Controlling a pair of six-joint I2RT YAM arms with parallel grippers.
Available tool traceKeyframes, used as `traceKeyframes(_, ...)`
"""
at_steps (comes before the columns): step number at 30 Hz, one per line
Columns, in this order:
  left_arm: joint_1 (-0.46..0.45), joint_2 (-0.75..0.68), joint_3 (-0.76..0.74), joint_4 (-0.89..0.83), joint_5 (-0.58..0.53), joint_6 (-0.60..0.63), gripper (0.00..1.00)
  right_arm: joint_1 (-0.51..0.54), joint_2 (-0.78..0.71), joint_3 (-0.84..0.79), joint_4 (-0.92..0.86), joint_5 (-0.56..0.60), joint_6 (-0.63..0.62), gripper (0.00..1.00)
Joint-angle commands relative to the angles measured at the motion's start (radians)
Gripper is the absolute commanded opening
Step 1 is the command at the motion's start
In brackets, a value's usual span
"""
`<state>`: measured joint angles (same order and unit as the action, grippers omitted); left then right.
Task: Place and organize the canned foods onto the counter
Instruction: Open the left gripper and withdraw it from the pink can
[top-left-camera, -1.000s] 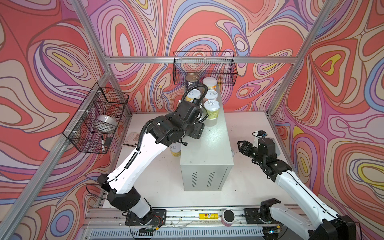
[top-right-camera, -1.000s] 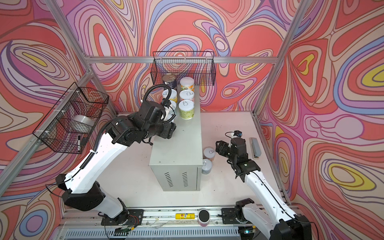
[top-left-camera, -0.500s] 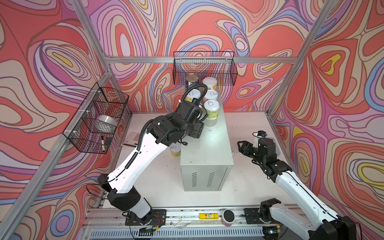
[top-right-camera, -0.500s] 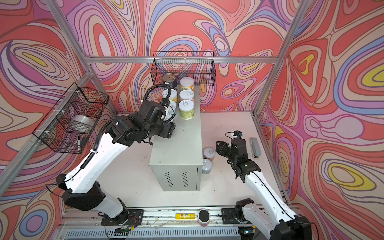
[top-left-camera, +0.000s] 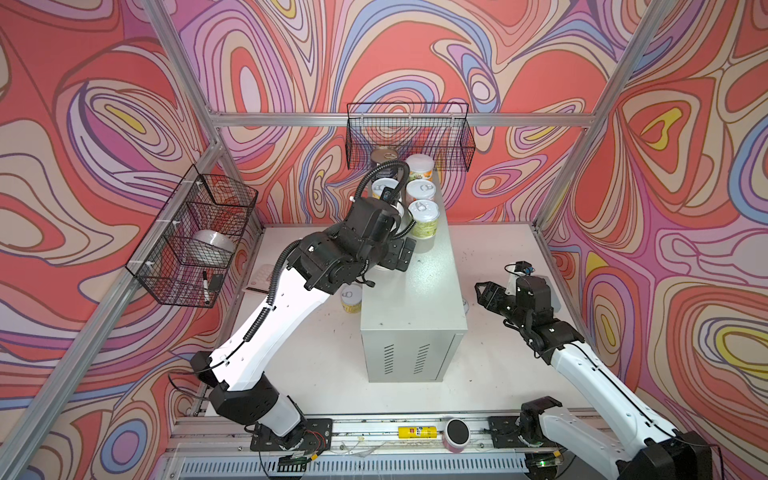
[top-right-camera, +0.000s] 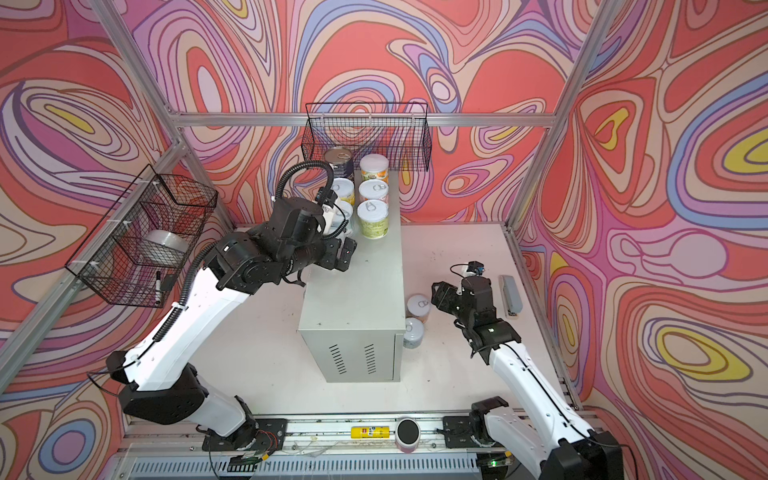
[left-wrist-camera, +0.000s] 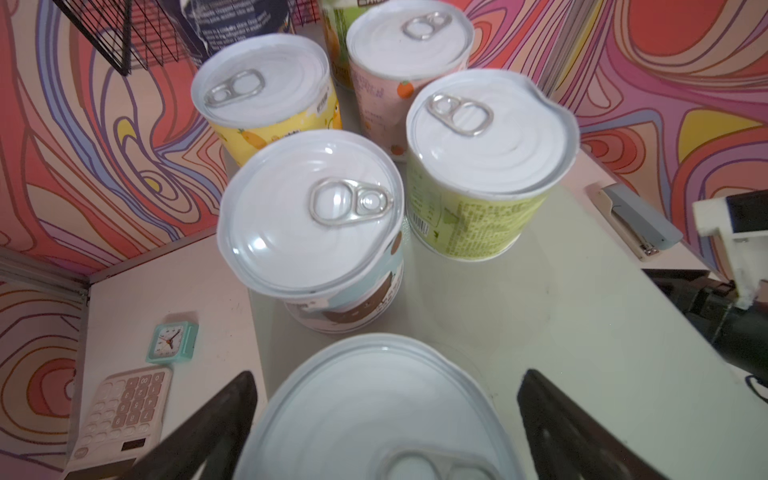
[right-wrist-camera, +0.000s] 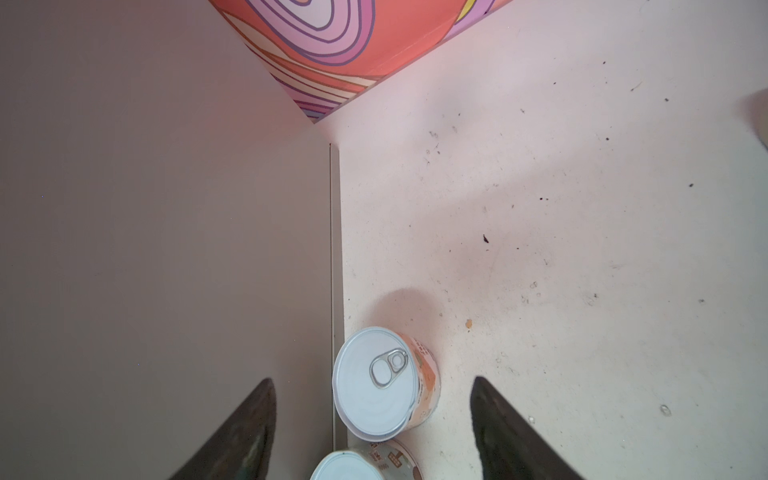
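Left gripper: stands spread wide over the counter and straddles the near can without pinching it. Leaves a strip of bare grey top showing inside one finger.

Near can: stands upright, long axis vertical, on the glossy top at about 10 o'clock from its middle in both top views, mostly hidden there under the black wrist. Has the blue-brown can just beside it at 12 o'clock and the green can at 1 o'clock, with the two columns running on toward the back basket.

Fingers: judged to flank the near can at roughly 9 and 3 o'clock. Calls for a straight lift or a retreat toward 6 o'clock; risks tipping the can with any sideways drift.

Right gripper: hangs spread and empty, low over the tabletop, with the orange-label can upright below the gap and just beside the counter's side wall. Lies at 3 o'clock of that can in a top view, with a second can close by, at 4 o'clock of the counter. Looks the nearer arm for both.

Yellow-label can: stands on the tabletop at 9 o'clock of the counter, nearer the left arm.
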<state>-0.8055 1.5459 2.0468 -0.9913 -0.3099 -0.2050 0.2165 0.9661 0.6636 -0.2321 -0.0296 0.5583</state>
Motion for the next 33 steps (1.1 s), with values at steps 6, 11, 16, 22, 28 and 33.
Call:
traceKeyframes(6, -0.003, -0.225, -0.060, 0.124, -0.014, 0.044, 0.97, -0.003, 0.010, 0.067, -0.022, -0.004, -0.015, 0.75)
traceKeyframes(11, -0.002, -0.421, -0.290, 0.183, -0.153, -0.004, 0.97, -0.003, 0.001, 0.101, -0.068, 0.002, -0.012, 0.75)
traceKeyframes(16, -0.002, -0.567, -0.507, 0.237, -0.220, -0.046, 0.95, -0.004, -0.001, 0.131, -0.097, 0.015, -0.015, 0.74)
traceKeyframes(22, -0.002, -0.619, -0.633, 0.278, -0.240, -0.045, 0.95, -0.003, 0.020, 0.162, -0.113, 0.008, -0.004, 0.74)
traceKeyframes(28, 0.020, -0.584, -0.672, 0.329, -0.201, -0.032, 0.95, -0.003, 0.010, 0.167, -0.116, 0.005, 0.012, 0.74)
traceKeyframes(33, 0.078, -0.549, -0.683, 0.371, -0.129, -0.034, 0.94, -0.003, -0.015, 0.164, -0.130, 0.009, 0.014, 0.73)
